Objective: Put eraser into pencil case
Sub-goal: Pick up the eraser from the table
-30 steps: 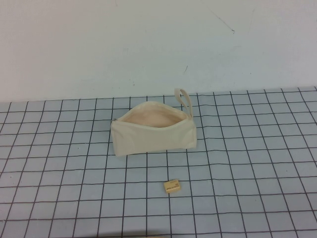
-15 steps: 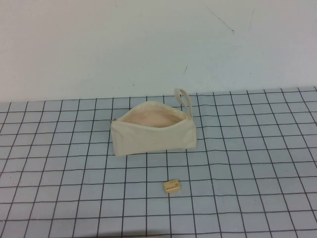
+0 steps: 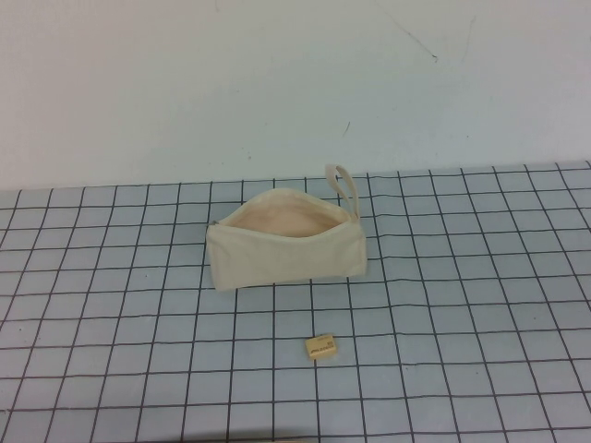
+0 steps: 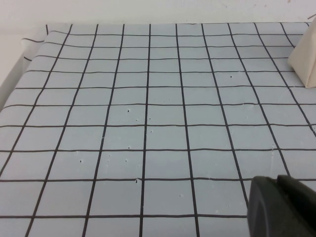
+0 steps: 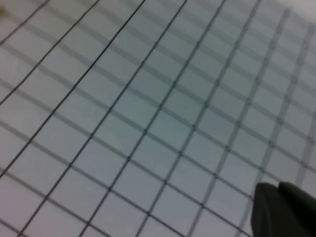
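The cream pencil case lies on the grid mat in the high view, zip open upward, showing its peach lining, with its loop strap at the far right end. One corner of it shows in the left wrist view. The small tan eraser lies flat on the mat a little in front of the case, apart from it. Neither arm shows in the high view. My left gripper is shut and empty over bare mat. My right gripper is shut and empty over bare mat.
The grey-blue grid mat covers the table up to a white back wall. In the left wrist view the mat's edge meets a white surface.
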### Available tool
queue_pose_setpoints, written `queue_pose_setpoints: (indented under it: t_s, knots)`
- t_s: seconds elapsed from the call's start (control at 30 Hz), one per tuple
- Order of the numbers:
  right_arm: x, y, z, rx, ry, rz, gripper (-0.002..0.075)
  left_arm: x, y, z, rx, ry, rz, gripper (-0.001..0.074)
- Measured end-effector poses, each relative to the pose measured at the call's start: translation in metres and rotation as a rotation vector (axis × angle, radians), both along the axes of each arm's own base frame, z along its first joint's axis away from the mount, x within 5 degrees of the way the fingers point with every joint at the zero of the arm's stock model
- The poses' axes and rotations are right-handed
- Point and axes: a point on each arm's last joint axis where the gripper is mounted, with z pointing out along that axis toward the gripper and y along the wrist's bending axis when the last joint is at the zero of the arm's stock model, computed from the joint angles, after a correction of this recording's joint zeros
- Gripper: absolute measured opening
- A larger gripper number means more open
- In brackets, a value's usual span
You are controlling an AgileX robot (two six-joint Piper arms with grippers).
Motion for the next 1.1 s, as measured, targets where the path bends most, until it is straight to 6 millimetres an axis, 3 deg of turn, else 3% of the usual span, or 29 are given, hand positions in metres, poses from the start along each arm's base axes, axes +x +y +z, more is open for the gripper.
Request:
queue_pose_setpoints:
  t_s: [0.1,0.23,0.27,0.47,0.77,0.93,1.1]
  knots:
    - [0.025,0.008,-0.021,-0.008,0.094,0.098,-0.0001,0.0,0.0,0.0,0.0,0.0,0.0,-0.0001]
    - [0.052,0.036,-0.041,-0.066,0.15,0.314,0.0023,0.0,0.0,0.0,0.0,0.0,0.0,-0.0001]
    - [0.065,0.057,-0.05,-0.092,0.18,0.426,0.0057,0.0,0.0,0.0,0.0,0.0,0.0,-0.0001]
    - [0.096,0.132,-0.065,-0.153,0.215,0.701,0.0197,0.0,0.0,0.0,0.0,0.0,0.0,-0.0001]
    - [0.129,0.225,-0.087,-0.243,0.204,0.905,0.044,0.0,0.0,0.0,0.0,0.0,0.0,-0.0001]
    - [0.152,0.25,-0.112,-0.252,0.236,0.907,0.0473,0.0,0.0,0.0,0.0,0.0,0.0,-0.0001]
    - [0.168,0.258,-0.145,-0.308,0.279,0.923,0.0476,0.0,0.0,0.0,0.0,0.0,0.0,-0.0001]
